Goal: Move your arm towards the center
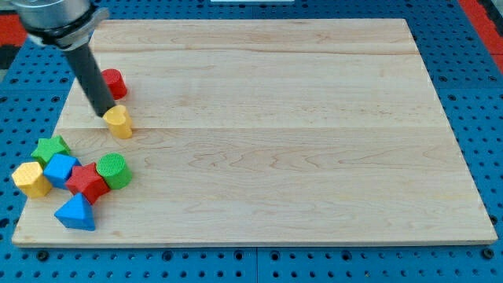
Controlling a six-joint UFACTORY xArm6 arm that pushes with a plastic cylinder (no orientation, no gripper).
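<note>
Blue triangle block (76, 213) lies nearest, beside a red star block (86, 182), green cylinder (115, 170) and others bunched at the view's lower left. Farther up, my tip (108, 116), holding nothing, touches a yellow block (119, 122). Board (299, 141) centre, my goal, lies well apart rightward.

You're looking at a lab bench rig. A pale wooden table (259, 134) sits on a blue perforated mounting plate (471, 94) with regular holes. Small coloured toy blocks (75, 177) cluster at the view's left. Dark robot rod (93, 79) overhead.
</note>
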